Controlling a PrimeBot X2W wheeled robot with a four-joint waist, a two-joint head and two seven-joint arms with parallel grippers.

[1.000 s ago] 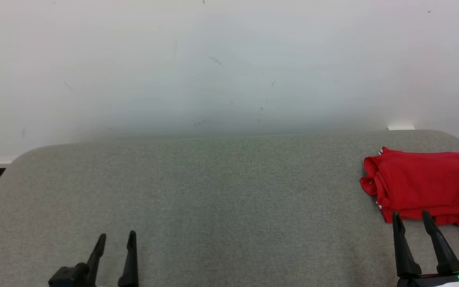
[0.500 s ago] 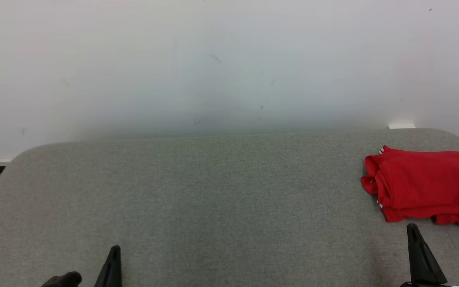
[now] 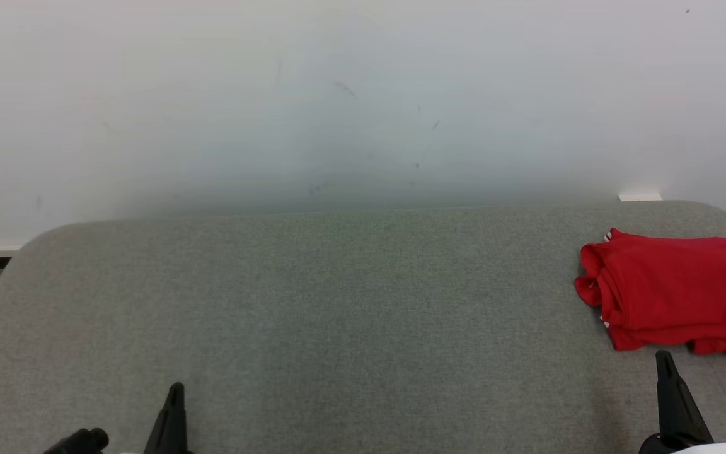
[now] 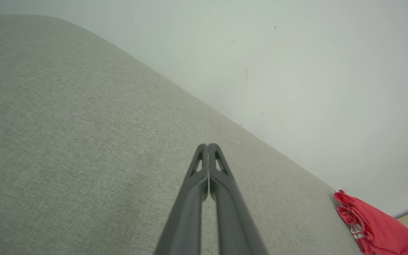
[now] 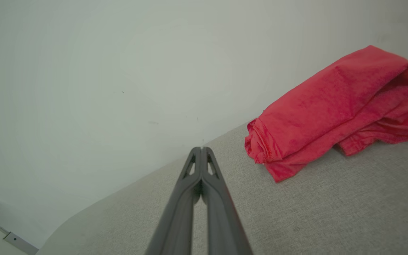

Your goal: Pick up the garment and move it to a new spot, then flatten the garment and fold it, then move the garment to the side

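Filling the upper half of the head view, a white wall (image 3: 363, 94) stands behind the grey fabric-covered table (image 3: 338, 302). The red garment (image 3: 678, 284) lies folded in a stack at 3 o'clock, on the table's right end near its far edge, and runs off the frame. The right jaws, at 5 o'clock, are closed tight and hold nothing, with fingers (image 5: 218, 219) pressed together just short of the garment's near hem. The left jaws, at 7 o'clock, are likewise closed, with fingers (image 4: 228, 212) touching each other above the table, well apart from the garment.
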